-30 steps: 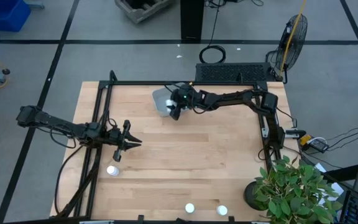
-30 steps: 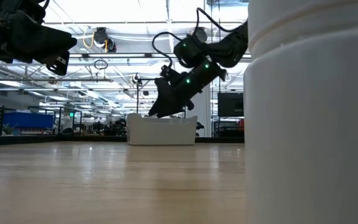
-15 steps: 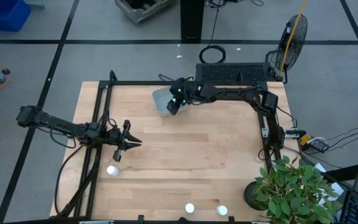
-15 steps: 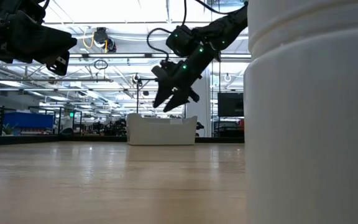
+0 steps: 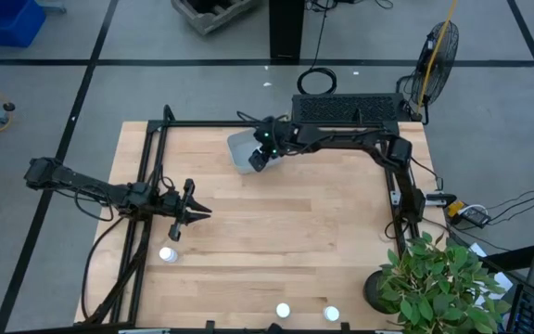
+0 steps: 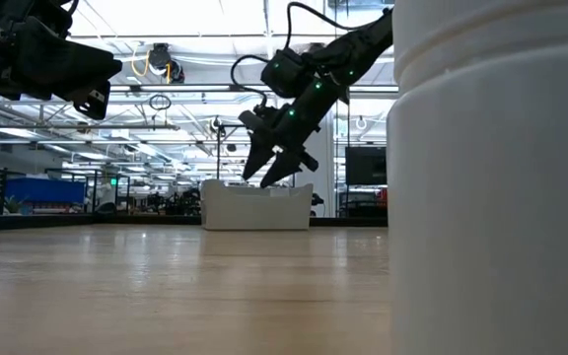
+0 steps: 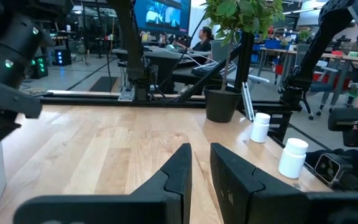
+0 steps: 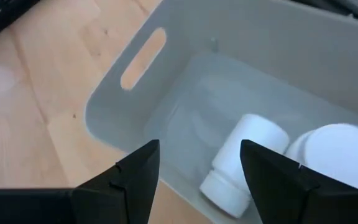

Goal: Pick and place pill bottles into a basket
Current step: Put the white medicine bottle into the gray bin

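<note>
I am watching the right gripper [image 5: 260, 160] hovering over the basket [image 5: 240, 148] at the far side of the desk [image 5: 276, 232]: it has turned a little over this last second at the same height, and now it is hanging just above the rim with its jaws standing open and holding nothing. In the right wrist view two pill bottles are lying inside the basket, one on its side [image 8: 244, 163] and one showing its round cap [image 8: 340, 155], touching each other near the corner, so I am judging that a bottle has just been released there and this delivery is done. Three bottles are waiting outside on the desk: one [image 5: 167, 253] near the left gripper [image 5: 182, 221], and two, [image 5: 284, 311] and [image 5: 331, 314], at the near edge beside the potted plant [image 5: 434, 283]. The left gripper is not moving over this last second; it is hovering above the desk with its jaws nearly closed on nothing, and the left wrist view is showing two bottles ahead of it, well apart from its tips. For the task this means two are placed, three are remaining, and I think the right arm is now free to go for the next one.
</note>
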You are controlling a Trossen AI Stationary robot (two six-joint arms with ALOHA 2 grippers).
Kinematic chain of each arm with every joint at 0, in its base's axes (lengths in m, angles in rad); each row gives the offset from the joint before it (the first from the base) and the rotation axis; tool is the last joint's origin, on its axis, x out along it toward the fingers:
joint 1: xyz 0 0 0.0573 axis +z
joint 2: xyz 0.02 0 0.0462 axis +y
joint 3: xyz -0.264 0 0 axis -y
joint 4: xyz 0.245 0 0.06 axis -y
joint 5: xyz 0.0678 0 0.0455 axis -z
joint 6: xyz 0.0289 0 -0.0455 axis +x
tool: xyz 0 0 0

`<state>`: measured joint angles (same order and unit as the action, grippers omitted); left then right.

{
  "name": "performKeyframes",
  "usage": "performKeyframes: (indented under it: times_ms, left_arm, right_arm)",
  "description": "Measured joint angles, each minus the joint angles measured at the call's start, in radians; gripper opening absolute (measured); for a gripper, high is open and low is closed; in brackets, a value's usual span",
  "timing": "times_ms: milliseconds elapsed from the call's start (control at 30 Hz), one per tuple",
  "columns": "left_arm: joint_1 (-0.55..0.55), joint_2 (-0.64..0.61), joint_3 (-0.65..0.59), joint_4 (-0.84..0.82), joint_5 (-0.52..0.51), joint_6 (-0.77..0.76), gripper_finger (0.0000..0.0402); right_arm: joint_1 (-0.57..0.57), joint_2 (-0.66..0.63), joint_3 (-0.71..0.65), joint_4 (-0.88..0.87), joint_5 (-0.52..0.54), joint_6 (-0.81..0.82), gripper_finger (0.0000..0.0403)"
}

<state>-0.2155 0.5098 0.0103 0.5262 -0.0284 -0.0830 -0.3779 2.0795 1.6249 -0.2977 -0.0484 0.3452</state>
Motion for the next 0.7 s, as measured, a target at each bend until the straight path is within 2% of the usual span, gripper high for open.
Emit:
performKeyframes:
  times_ms: [233, 500, 600, 700]
  left_arm:
    - [0.0, 0.0, 0.0, 0.0, 0.0, 0.0, 0.0062]
    - [0.0, 0.0, 0.0, 0.0, 0.0, 0.0, 0.0062]
    - [0.0, 0.0, 0.0, 0.0, 0.0, 0.0, 0.0062]
    - [0.0, 0.0, 0.0, 0.0, 0.0, 0.0, 0.0062]
  right_arm:
    - [-0.003, 0.037, -0.002, -0.041, 0.032, -0.031, 0.0215]
    - [-0.002, 0.055, -0.001, -0.031, 0.153, -0.051, 0.0217]
    - [-0.008, 0.057, -0.002, -0.034, 0.14, -0.05, 0.0219]
    - [-0.015, 0.062, -0.001, -0.028, 0.081, -0.036, 0.0219]
